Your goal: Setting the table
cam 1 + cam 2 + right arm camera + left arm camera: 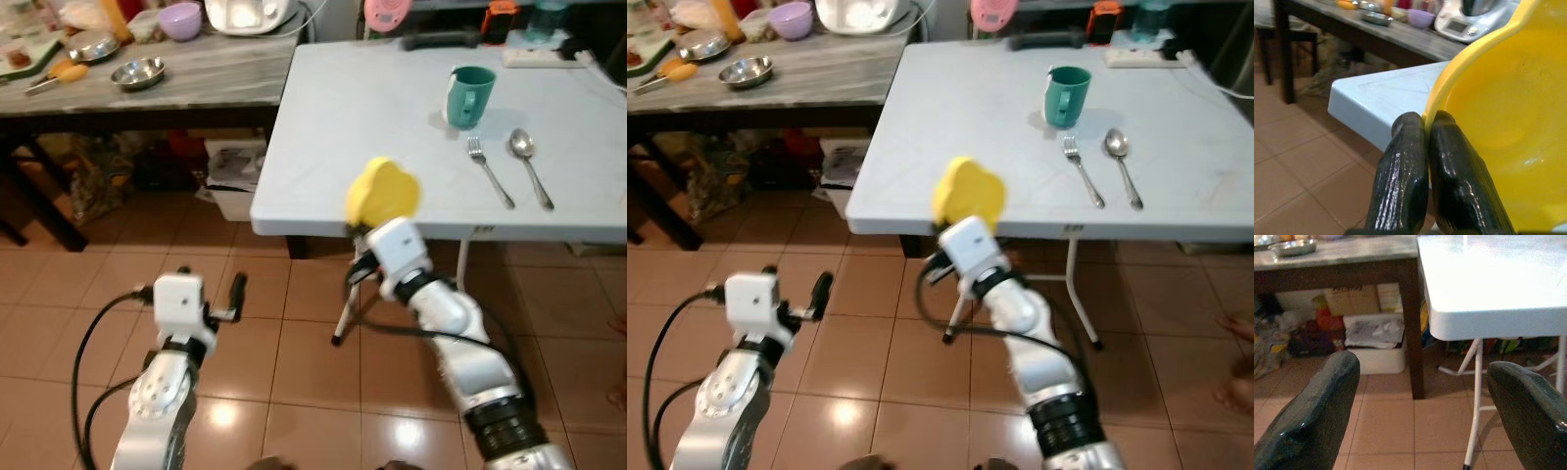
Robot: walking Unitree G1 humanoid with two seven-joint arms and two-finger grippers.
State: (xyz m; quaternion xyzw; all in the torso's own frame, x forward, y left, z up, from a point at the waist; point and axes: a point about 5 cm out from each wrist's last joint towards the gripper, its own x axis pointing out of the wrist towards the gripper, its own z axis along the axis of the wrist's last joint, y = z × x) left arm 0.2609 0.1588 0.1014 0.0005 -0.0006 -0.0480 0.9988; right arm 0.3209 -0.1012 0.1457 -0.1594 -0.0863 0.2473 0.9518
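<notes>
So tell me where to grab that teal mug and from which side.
Take the teal mug by its handle, which shows on its near side in the head views, so coming in from the front looks best. It stands upright and open-topped on the white table, with the fork lying apart, nearer the robot.

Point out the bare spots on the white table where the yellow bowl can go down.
Free: the white table from its near edge up to the teal mug, left of the fork. Crowded: mug, fork and spoon on the right. The right gripper holds the yellow bowl.
</notes>
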